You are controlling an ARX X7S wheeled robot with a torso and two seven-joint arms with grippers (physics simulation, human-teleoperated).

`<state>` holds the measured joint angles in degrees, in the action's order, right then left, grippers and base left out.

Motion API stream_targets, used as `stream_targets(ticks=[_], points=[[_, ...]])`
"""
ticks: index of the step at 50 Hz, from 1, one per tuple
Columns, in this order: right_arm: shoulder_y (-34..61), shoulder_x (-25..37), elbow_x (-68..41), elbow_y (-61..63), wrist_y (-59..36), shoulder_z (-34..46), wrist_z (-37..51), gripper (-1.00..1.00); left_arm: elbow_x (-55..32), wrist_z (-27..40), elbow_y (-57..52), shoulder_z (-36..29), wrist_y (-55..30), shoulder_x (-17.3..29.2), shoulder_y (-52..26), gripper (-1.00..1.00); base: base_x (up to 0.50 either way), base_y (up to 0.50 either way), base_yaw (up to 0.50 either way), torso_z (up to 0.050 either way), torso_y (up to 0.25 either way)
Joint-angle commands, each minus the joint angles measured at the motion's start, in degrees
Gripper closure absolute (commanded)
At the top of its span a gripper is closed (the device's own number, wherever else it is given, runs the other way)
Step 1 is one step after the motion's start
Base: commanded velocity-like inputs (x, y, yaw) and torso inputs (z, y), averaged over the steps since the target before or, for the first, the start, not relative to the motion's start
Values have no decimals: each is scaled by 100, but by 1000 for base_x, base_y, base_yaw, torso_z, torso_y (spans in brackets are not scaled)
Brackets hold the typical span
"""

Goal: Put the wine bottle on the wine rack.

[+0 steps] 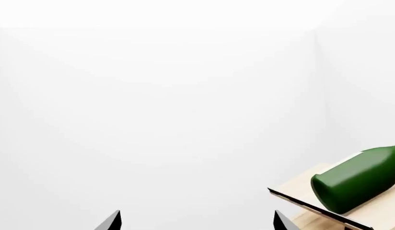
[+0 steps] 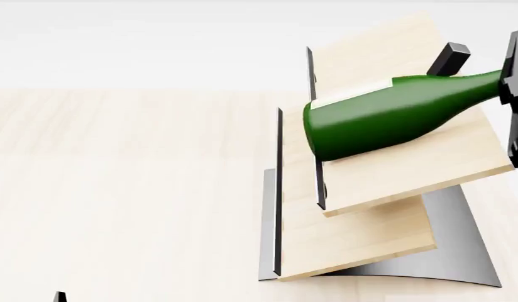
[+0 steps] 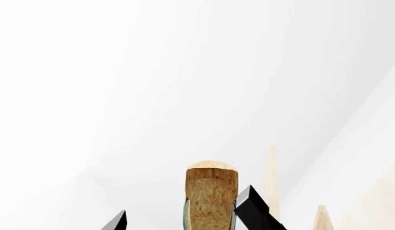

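The dark green wine bottle lies on its side on the upper slanted board of the wine rack, base against the dark metal edge, neck pointing right towards the black peg. My right gripper is at the neck end. In the right wrist view its jaws stand open around the tan cork, one finger close beside it, the other well apart. My left gripper is open and empty, well to the left of the rack and the bottle.
The rack's lower board and curved grey metal base stand on a pale wood tabletop. A white wall lies behind. One left fingertip shows at the head view's bottom edge.
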<state>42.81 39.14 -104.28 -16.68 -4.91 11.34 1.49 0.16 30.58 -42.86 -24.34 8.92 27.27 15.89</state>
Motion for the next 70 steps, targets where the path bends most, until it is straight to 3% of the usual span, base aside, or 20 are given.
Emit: stream_targets(ticks=[1,47,70], points=[[-39,21,4,47,19,-36,11,-100,-2,17,-20,-2,-15,15,-3,-100,0,0,0,0,0],[-842,403,-35,1044,715,-853,462,-100,20,63,18,-72,30,51,-10,-100,0,0,0,0,0],[-1492,855,2863,2816,1994,-882,1882,-100,7,86,-55,-78,-29,76,-34,-100,0,0,0,0,0]])
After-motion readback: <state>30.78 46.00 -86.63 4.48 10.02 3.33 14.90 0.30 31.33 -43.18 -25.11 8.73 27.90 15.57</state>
